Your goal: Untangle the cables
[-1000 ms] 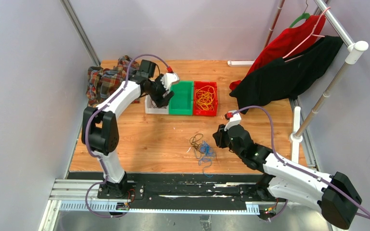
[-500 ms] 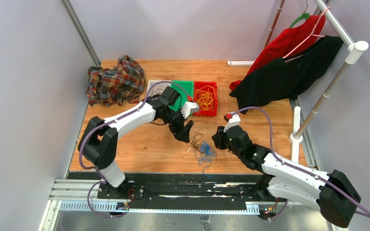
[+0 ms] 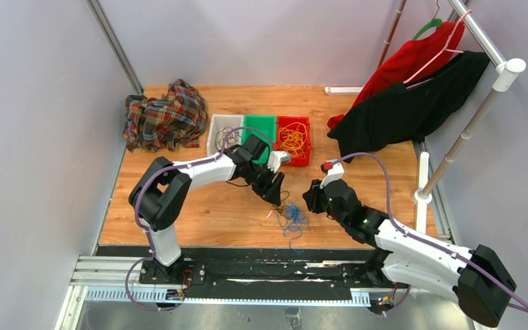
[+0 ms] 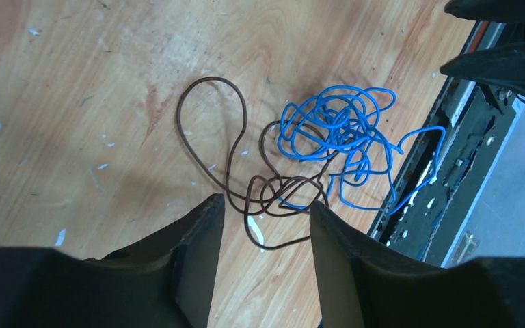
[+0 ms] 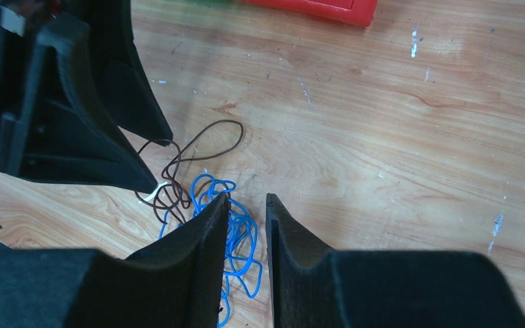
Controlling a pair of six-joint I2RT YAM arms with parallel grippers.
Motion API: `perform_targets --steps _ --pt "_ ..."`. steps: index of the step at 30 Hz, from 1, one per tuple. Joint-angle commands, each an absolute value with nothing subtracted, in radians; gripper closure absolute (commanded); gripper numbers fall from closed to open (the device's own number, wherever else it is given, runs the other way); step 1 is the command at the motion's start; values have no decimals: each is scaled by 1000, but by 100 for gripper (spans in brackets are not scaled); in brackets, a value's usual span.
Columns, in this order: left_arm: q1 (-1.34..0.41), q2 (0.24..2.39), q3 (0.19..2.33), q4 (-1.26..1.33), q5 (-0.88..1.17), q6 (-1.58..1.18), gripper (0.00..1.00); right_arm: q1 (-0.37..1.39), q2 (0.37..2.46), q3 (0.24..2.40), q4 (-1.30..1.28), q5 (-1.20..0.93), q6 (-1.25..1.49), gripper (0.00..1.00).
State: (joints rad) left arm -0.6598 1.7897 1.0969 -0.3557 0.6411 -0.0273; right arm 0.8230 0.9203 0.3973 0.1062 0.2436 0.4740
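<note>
The dark cable (image 4: 271,186) lies on the wooden table (image 3: 199,206) right under the left gripper (image 4: 266,205), whose jaws stand fairly wide and hold nothing, the cable's small knot showing in the gap between them. It is one thin brown-black wire, a long open loop running off that knot, crossed with the blue cable (image 4: 335,130), a loose scribbled bunch just to its near right. The right gripper (image 5: 247,198) hangs at the blue bunch's right edge, jaws narrow and empty.
</note>
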Motion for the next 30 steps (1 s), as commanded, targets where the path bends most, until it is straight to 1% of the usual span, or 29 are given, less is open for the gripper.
perform_targets --steps 1,2,4,5,6,7,11,17,19,25,30 --pt "-683 1811 1092 -291 628 -61 56 807 895 387 103 258 473 73" --pt "-682 1810 1096 -296 623 -54 64 809 893 386 106 258 473 73" --pt "-681 1799 1110 -319 599 -30 85 808 895 384 115 249 473 73" --pt "-681 1787 1121 -338 588 -14 93 808 897 382 122 242 473 73" --pt "-681 1772 1134 -359 580 4 97 808 900 382 129 233 473 72" --pt "-681 1752 1144 -381 577 25 99 809 904 381 138 222 473 70" --pt "-682 1663 1187 -484 580 109 99 808 918 399 172 144 454 59" --pt "-681 1576 1261 -663 615 204 99 825 919 440 234 86 436 51" --pt "-681 1553 1286 -701 632 218 99 839 915 451 262 80 424 48" --pt "-681 1514 1347 -759 663 251 99 900 915 490 315 90 395 47" --pt "-681 1513 1394 -813 707 264 99 927 957 523 351 97 382 46"
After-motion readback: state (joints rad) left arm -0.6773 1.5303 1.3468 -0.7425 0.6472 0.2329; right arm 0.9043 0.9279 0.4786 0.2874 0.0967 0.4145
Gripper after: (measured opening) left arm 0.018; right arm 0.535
